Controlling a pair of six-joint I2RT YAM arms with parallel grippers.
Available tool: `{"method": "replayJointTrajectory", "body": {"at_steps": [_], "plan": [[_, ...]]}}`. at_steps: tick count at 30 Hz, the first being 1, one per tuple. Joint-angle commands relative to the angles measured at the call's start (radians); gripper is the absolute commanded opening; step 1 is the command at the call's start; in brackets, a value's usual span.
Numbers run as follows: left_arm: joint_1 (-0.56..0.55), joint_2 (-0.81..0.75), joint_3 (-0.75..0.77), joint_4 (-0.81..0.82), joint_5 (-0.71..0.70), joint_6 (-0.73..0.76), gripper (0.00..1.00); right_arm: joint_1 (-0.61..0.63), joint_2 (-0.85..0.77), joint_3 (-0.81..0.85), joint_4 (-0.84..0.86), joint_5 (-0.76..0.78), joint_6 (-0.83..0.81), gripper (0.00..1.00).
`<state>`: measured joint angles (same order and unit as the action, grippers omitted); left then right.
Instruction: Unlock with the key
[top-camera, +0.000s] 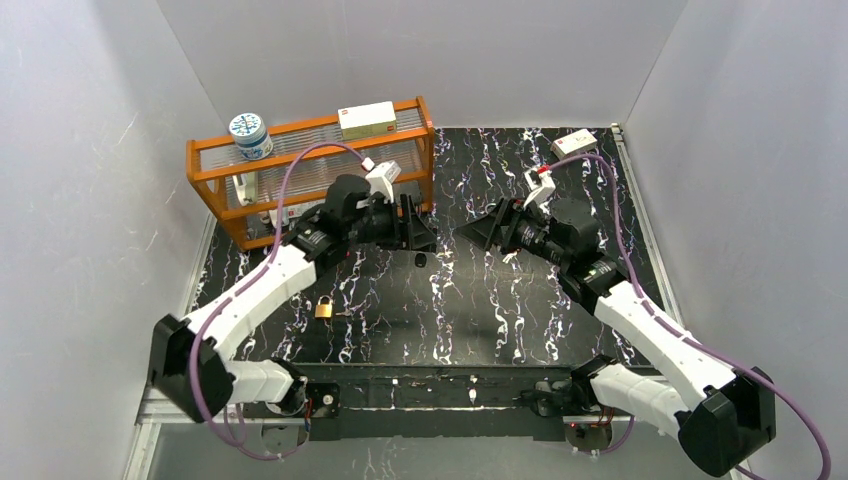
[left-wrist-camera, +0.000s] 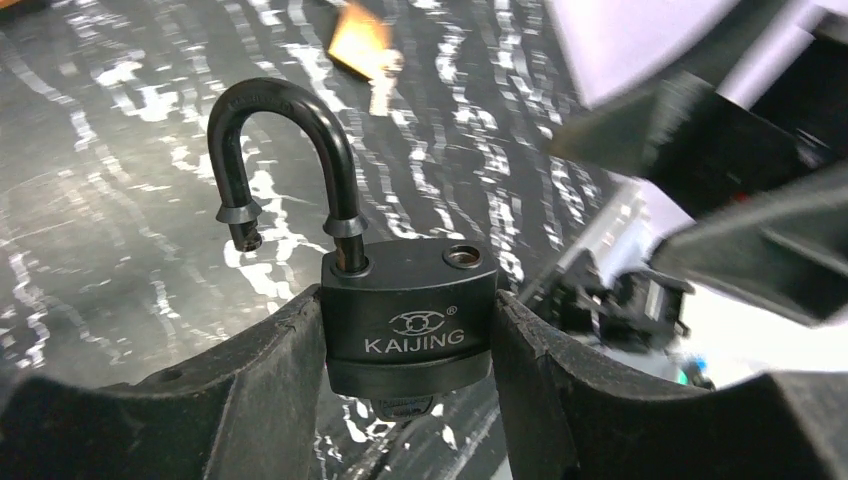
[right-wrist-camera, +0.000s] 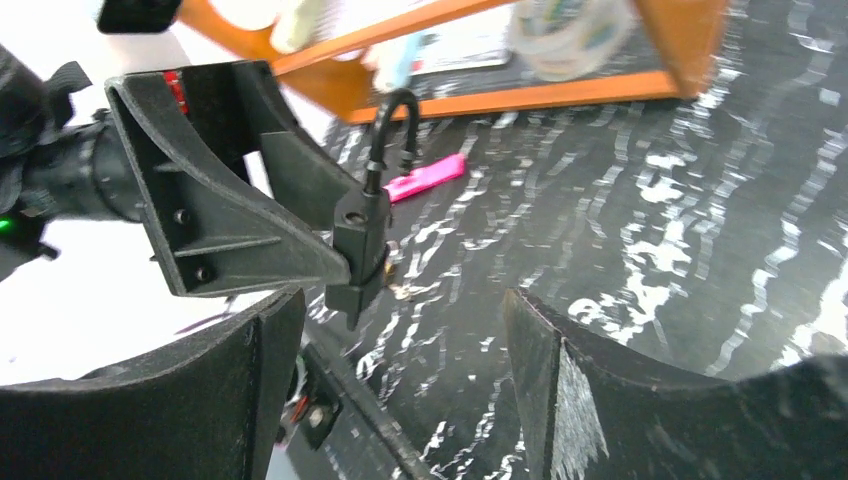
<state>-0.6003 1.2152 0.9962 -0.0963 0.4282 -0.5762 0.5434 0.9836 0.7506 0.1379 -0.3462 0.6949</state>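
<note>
Above the middle of the marbled black table (top-camera: 520, 320), the left gripper (top-camera: 420, 230) pinches the black KAIJING padlock (left-wrist-camera: 408, 325) by the narrow sides of its body, clear of the surface. The lock's long axis runs across the fingers. Its shackle (left-wrist-camera: 285, 110) points up, with one leg seated, the other swung free and the socket (left-wrist-camera: 460, 257) bare, so the lock looks already released. A dark stub (left-wrist-camera: 405, 407) under the body may be the key, but it is too hidden to say. The right gripper (right-wrist-camera: 400, 320) faces the lock from the opposite side, near but apart, jaws spread and holding nothing. It is the free hand for any turn or pull at the keyway end, which lies low and toward it. A brass padlock (top-camera: 324, 308) lies on the table beside the left arm, and the orange rack (top-camera: 215, 165) stands behind
</note>
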Motion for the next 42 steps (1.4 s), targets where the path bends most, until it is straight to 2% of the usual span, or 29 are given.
{"method": "replayJointTrajectory", "body": {"at_steps": [1, 4, 7, 10, 19, 26, 30, 34, 42], "plan": [[0.0, 0.139, 0.117, -0.171, -0.207, -0.029, 0.0, 0.0, 0.007, 0.013, -0.189, 0.304, 0.011, 0.8], [-0.033, 0.219, 0.153, -0.209, -0.273, -0.05, 0.0, 0.0, 0.01, 0.014, -0.268, 0.415, 0.049, 0.79], [-0.132, 0.288, 0.226, -0.297, -0.494, -0.062, 0.0, -0.001, -0.018, -0.009, -0.294, 0.457, 0.07, 0.79], [-0.218, 0.362, 0.273, -0.317, -0.624, -0.104, 0.0, -0.003, -0.046, -0.038, -0.304, 0.498, 0.086, 0.79], [-0.316, 0.6, 0.401, -0.348, -0.682, -0.205, 0.0, -0.009, -0.097, -0.078, -0.358, 0.578, 0.11, 0.78], [-0.344, 0.807, 0.545, -0.404, -0.7, -0.223, 0.0, -0.014, -0.124, -0.08, -0.415, 0.624, 0.09, 0.78], [-0.346, 0.866, 0.597, -0.438, -0.71, -0.233, 0.0, -0.017, -0.129, -0.078, -0.42, 0.609, 0.09, 0.78], [-0.348, 0.876, 0.602, -0.439, -0.682, -0.225, 0.18, -0.019, -0.128, -0.062, -0.402, 0.593, 0.092, 0.78], [-0.348, 0.82, 0.575, -0.423, -0.649, -0.2, 0.47, -0.02, -0.114, -0.067, -0.403, 0.585, 0.11, 0.78]]}}
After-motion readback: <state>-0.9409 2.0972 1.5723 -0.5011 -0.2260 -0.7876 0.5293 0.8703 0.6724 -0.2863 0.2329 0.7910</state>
